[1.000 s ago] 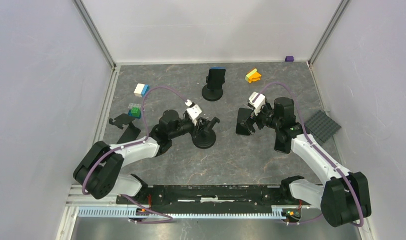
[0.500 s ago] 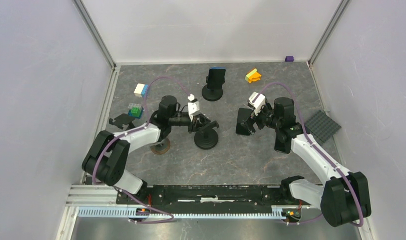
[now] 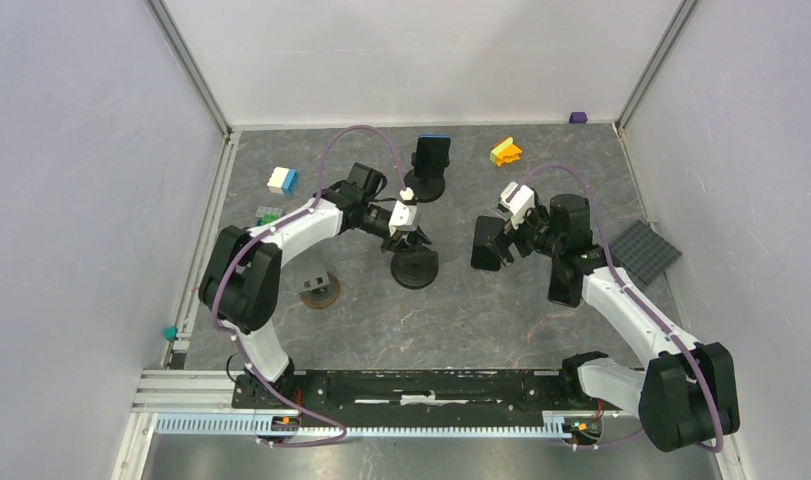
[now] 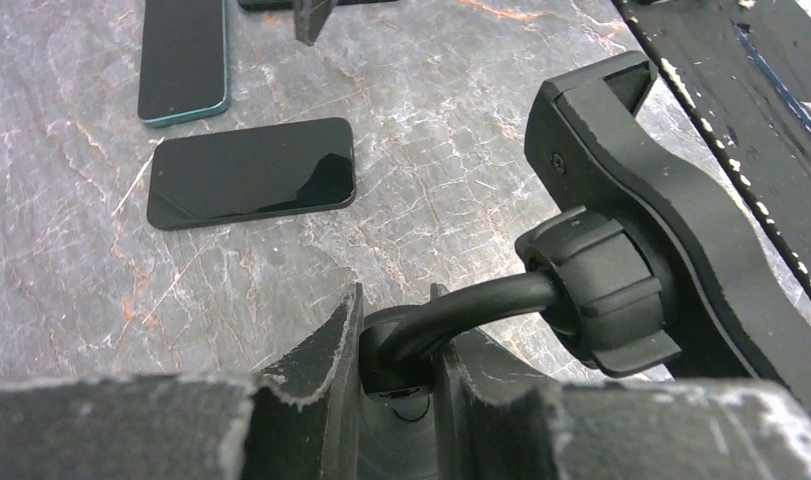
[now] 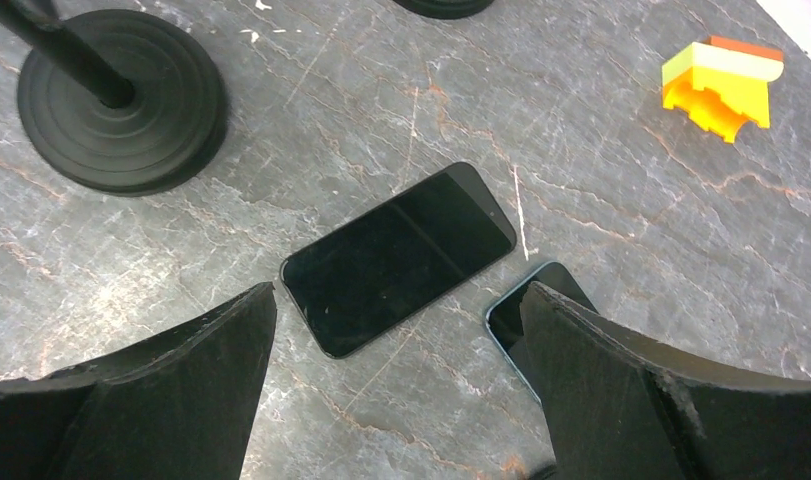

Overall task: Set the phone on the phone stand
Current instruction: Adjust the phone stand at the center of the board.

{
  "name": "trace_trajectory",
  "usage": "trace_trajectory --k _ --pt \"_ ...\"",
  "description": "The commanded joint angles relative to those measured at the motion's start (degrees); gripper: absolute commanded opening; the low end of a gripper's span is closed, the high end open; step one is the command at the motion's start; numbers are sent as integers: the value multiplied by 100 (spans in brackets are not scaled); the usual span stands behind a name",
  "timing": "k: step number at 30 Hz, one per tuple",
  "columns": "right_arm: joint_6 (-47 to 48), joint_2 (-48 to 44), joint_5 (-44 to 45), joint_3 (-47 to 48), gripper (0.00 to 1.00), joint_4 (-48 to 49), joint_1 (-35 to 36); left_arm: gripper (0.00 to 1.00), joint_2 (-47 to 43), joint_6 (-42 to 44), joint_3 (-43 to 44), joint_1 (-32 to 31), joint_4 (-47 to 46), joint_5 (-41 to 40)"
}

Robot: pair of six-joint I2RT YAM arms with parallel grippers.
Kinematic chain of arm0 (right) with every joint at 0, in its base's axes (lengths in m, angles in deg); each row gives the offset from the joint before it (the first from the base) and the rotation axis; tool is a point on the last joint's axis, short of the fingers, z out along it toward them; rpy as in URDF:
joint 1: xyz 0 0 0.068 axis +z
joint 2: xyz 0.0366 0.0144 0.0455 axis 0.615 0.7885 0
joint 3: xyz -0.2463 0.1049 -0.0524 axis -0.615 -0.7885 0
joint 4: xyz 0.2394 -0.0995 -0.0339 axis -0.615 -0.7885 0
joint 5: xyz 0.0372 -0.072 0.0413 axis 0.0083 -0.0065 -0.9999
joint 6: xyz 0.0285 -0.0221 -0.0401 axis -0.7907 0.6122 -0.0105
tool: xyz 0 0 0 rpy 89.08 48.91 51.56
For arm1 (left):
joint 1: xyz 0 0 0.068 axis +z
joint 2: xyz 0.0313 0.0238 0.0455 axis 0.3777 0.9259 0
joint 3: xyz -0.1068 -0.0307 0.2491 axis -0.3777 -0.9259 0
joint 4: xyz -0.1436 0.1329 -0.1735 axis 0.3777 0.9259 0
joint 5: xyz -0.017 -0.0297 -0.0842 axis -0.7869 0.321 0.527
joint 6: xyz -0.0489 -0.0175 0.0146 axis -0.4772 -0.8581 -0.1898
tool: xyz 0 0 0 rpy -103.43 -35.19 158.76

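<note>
Small brown disc (image 3: 319, 291): it sits toward the near-left corner of the grey marbled counter (image 3: 481, 320). We can see it now because the left arm has swung off that spot.

Black phone stand (image 3: 415, 268): it has a round ribbed base, a bent neck and a clamp cradle. It stands mid-counter with its base flat, and over the last second it has crept only slightly toward the right edge.

Left gripper (image 4: 396, 320): it is clenched round the stand's neck, just below the cradle's ball joint. The arm now reaches in from the far-left side rather than lying low along the near-left.

Right gripper (image 5: 399, 287): it is released, fingers spread wide, hovering over the phone. It has hardly moved.

Black slab phone (image 5: 401, 258): it lies flat and face up, right of centre, near the stand's base but apart from it. Neither finger touches it.

Teal-edged phone (image 4: 181, 60): it lies flat just beside the black one, toward the right edge.

Second black stand (image 3: 424, 186): it stands near the middle of the far edge and already carries a blue-rimmed phone (image 3: 433, 150).

What this means: we judge that the recent change was all about re-posing the left arm to steady the stand. The phone has not yet been lifted. Next, the right fingers need to drop and close across its narrow sides. A thin slab lying flat on stone gives little edge to catch.
</note>
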Motion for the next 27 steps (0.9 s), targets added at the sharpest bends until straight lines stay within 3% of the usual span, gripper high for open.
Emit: trace_trajectory --k 1,5,11,16,20,27 --pt "32 -54 405 33 97 69 -32 18 112 944 97 -28 911 392" --pt "-3 -112 945 58 97 13 -38 39 -46 518 -144 -18 461 256" --pt "-150 -86 1586 50 97 -45 -48 61 -722 -1575 -975 33 -1777 -715" --pt "-419 -19 1616 -30 98 -24 -49 78 -1069 -2317 -1037 185 -1998 -1333" --pt "-786 219 1234 -188 98 218 -45 96 -1439 -2335 -1367 283 -2171 -1611" --pt "-1629 1183 1156 23 98 329 51 100 -2025 -2506 -1764 555 -2117 -2158"
